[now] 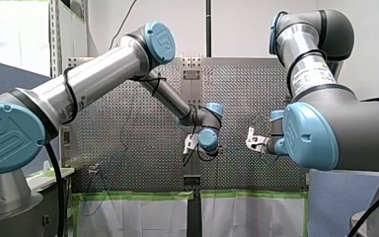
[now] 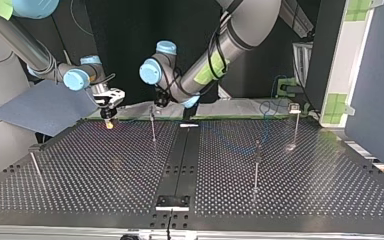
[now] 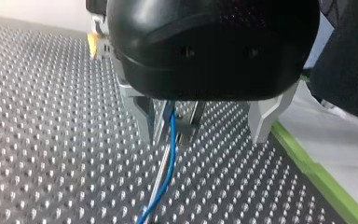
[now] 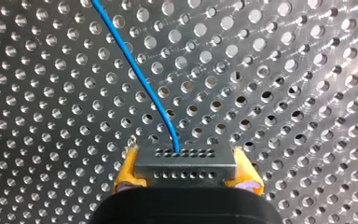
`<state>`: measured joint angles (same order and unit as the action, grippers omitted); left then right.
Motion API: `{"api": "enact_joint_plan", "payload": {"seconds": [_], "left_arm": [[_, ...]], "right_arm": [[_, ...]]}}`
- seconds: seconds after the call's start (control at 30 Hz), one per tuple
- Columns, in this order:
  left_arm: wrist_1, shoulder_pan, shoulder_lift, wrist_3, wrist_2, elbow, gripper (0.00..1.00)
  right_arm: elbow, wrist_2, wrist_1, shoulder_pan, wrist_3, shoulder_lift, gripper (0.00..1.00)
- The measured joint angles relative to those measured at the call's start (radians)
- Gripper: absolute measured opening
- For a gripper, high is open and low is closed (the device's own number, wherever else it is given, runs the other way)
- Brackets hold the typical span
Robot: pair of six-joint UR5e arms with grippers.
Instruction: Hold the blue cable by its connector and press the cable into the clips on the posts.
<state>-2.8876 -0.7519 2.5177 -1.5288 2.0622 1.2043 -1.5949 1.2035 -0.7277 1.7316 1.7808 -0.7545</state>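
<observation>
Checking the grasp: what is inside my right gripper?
A grey rectangular connector with hole rows, a thin blue cable leaving it. The right gripper's body hides its rear.

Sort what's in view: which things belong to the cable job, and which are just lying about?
Job: blue cable; connector, held in my right arm's jaws; posts; my left arm's jaws, open around the cable.
Lying about: blue sheet at the top view's left; green tape.

Top view: the bench carries a left post, a far middle post, two right posts. My right pincer — connector between its fingers — hangs left of that middle post; the cable passes through my left pincer.
</observation>
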Motion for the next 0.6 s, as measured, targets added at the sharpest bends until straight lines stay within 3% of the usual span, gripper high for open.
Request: {"api": "enact_joint_plan", "payload": {"seconds": [0.3,0.6], "left_arm": [[0.045,-0.063,-0.003,-0.031,0.013,0.073,1.00],[0.065,-0.074,-0.003,-0.054,0.018,0.081,1.00]], "right_arm": [[0.000,-0.007,0.008,0.000,0.004,0.000,0.00],[0.000,-0.015,0.011,-0.002,0.016,0.001,0.00]]}}
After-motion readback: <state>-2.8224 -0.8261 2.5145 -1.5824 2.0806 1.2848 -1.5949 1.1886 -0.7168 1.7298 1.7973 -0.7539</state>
